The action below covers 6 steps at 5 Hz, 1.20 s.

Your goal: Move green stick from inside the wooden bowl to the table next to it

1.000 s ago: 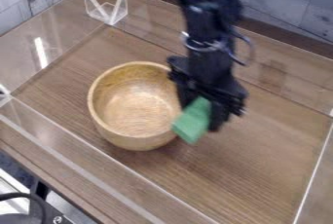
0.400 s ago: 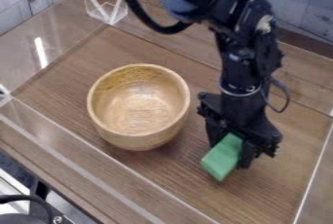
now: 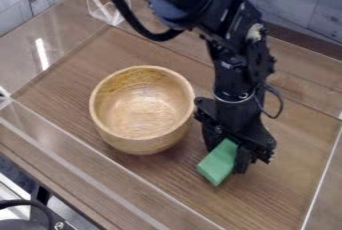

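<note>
The desk is surfaced in brown wood grain and edged by clear transparent walls. A round light-tan wooden bowl is borne upright directly on it, open side up, with bare wood left visible around the bowl.

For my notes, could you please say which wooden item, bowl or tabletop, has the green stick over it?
The brown tabletop, flat and wide; the round bowl stands apart.

Bowl: wooden, pale, smooth, with a soft sheen on the rim. Desk: brown wood-grain surface, smooth, low sheen. Green block: matt, even finish. Arm: black, plastic-looking housing, mostly matt. Edge walls: clear, glossy, plastic-looking. Cable: black, smooth.
</note>
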Available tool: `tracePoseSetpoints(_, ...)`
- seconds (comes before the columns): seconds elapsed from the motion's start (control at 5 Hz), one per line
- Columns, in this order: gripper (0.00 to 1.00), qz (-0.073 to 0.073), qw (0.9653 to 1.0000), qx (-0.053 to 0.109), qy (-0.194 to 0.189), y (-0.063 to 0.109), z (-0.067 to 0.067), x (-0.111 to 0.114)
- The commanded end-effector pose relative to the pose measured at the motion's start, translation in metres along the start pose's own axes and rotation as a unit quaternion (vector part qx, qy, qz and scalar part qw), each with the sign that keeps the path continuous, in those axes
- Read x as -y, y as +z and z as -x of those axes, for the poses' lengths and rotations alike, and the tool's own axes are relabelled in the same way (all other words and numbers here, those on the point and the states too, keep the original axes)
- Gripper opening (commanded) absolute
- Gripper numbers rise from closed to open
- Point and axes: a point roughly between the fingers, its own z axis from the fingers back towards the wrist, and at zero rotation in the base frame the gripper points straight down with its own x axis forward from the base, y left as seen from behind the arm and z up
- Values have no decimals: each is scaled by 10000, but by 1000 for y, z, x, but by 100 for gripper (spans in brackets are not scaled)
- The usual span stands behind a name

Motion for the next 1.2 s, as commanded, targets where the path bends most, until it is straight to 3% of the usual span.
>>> tracePoseSetpoints(0.0, 0, 16, 9995, 308, -62, 11, -9, -3)
tracePoseSetpoints(1.0, 0, 36, 9989, 449, -93, 12, -9, -9)
